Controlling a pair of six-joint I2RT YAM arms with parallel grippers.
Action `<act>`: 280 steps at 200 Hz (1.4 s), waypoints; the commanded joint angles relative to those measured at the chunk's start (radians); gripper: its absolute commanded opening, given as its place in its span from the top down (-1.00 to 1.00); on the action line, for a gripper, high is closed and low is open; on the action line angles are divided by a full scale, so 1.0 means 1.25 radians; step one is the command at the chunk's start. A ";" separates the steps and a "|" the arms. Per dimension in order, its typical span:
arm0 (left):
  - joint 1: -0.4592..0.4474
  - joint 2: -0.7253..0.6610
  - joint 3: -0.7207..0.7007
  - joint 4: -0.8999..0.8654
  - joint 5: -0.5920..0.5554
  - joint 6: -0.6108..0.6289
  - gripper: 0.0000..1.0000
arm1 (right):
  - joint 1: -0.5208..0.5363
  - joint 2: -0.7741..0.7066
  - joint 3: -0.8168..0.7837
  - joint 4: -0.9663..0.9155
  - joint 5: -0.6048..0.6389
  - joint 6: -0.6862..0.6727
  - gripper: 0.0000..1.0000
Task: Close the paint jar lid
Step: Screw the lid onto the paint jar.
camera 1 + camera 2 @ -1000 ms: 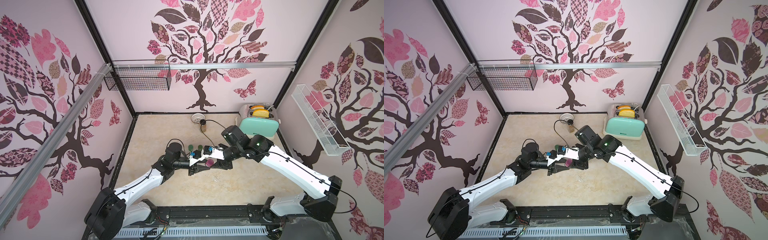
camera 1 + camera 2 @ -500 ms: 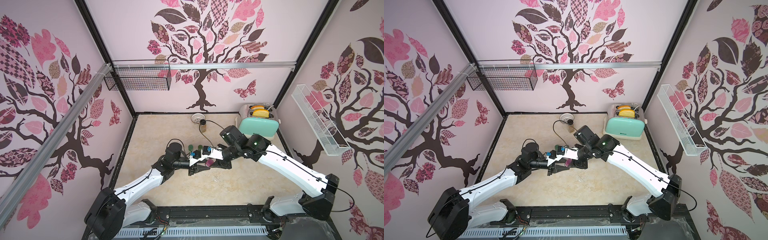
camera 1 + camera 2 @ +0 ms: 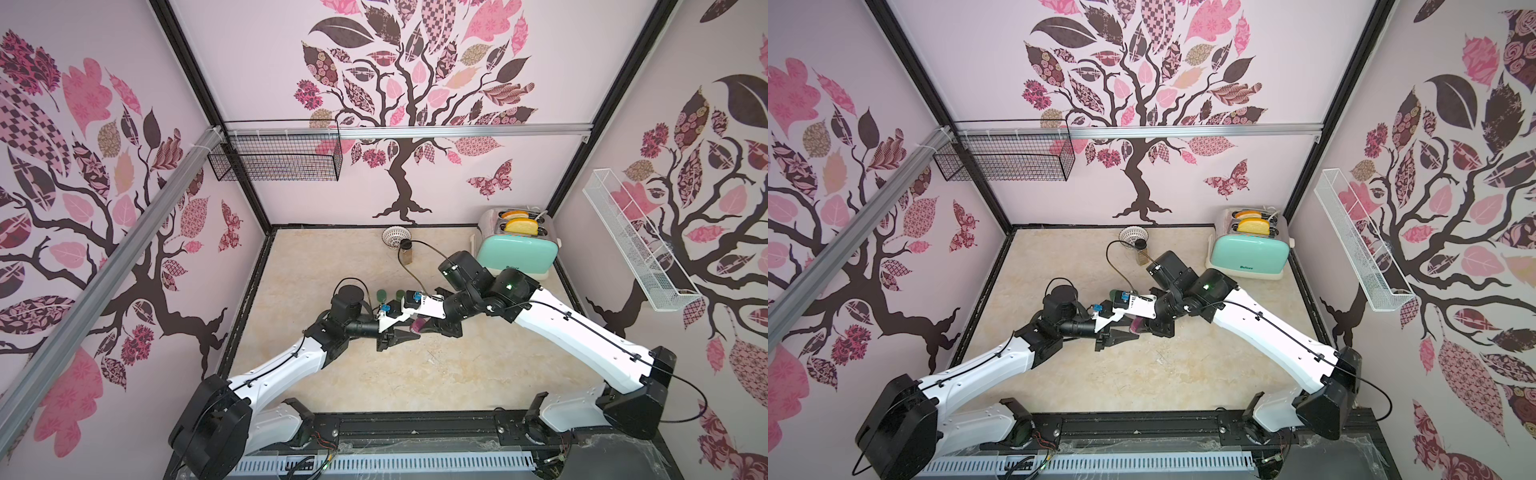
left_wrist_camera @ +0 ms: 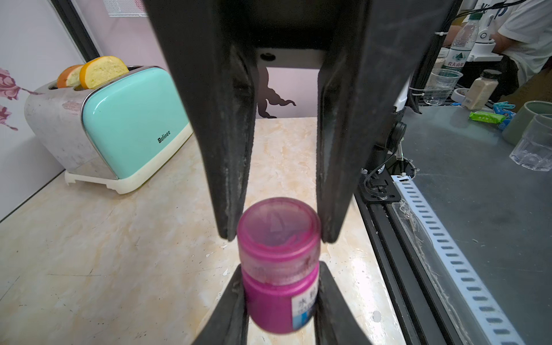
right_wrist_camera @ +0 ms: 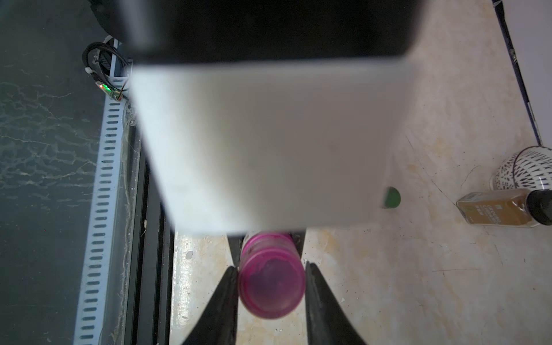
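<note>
Right gripper [image 5: 271, 268] tight around lid [image 5: 271, 288]

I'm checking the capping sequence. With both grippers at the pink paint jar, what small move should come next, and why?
Probably twist the right gripper to screw the lid down. It is shut on the lid's sides, the left gripper clamps the paint jar body below, and the lid appears seated on the jar.
</note>
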 commanded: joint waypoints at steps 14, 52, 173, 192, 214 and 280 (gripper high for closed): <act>0.002 -0.042 -0.005 0.068 -0.040 0.002 0.58 | 0.002 -0.009 -0.051 0.077 0.016 0.138 0.52; 0.002 -0.073 -0.027 0.110 -0.096 0.005 0.58 | 0.016 -0.027 -0.115 0.190 0.077 0.331 0.57; 0.002 -0.103 -0.048 0.137 -0.170 0.023 0.58 | 0.109 0.055 -0.053 0.201 0.233 0.996 0.56; 0.001 -0.106 -0.047 0.136 -0.174 0.027 0.58 | 0.125 0.080 -0.023 0.169 0.235 1.051 0.48; 0.001 -0.111 -0.051 0.136 -0.179 0.029 0.58 | 0.125 0.085 -0.010 0.169 0.207 1.103 0.44; -0.001 -0.111 -0.051 0.128 -0.180 0.035 0.58 | 0.119 0.019 0.060 0.114 0.304 0.941 -0.07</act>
